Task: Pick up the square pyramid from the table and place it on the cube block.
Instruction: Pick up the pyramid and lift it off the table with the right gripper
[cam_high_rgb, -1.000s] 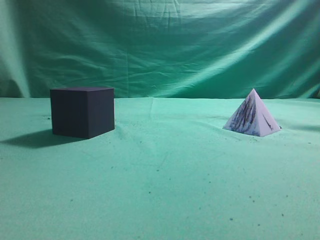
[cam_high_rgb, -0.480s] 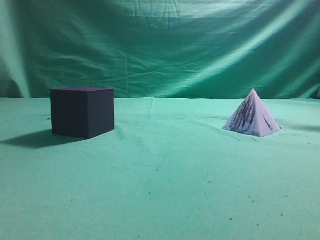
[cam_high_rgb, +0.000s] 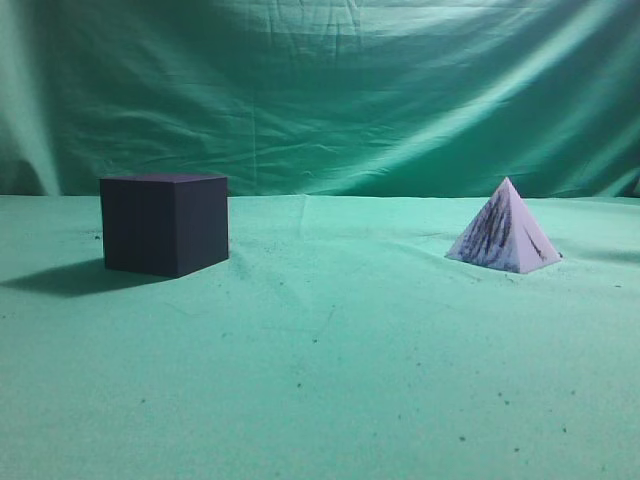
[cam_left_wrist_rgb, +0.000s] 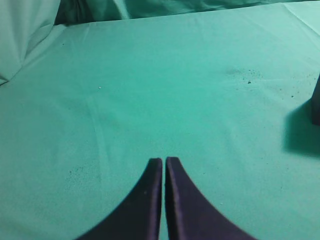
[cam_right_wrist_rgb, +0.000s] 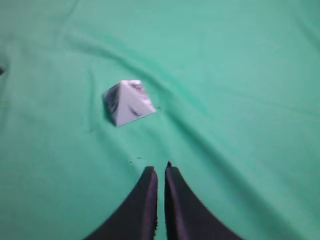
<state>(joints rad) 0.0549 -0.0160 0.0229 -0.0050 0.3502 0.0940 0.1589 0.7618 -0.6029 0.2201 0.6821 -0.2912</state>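
The square pyramid (cam_high_rgb: 504, 234), pale lilac with dark streaks, stands on the green table (cam_high_rgb: 330, 360) at the right in the exterior view. It also shows in the right wrist view (cam_right_wrist_rgb: 127, 102), ahead and left of my right gripper (cam_right_wrist_rgb: 159, 169), which is shut and empty above the cloth. The dark cube block (cam_high_rgb: 165, 223) stands on the left; only its edge (cam_left_wrist_rgb: 316, 102) shows at the right border of the left wrist view. My left gripper (cam_left_wrist_rgb: 163, 160) is shut and empty over bare cloth. Neither gripper shows in the exterior view.
A wrinkled green backdrop (cam_high_rgb: 320, 95) hangs behind the table. Cloth folds (cam_right_wrist_rgb: 165, 85) run near the pyramid. Small dark specks (cam_high_rgb: 460, 437) dot the cloth at the front. A pale fold of cloth (cam_left_wrist_rgb: 22, 35) lies at the left wrist view's upper left.
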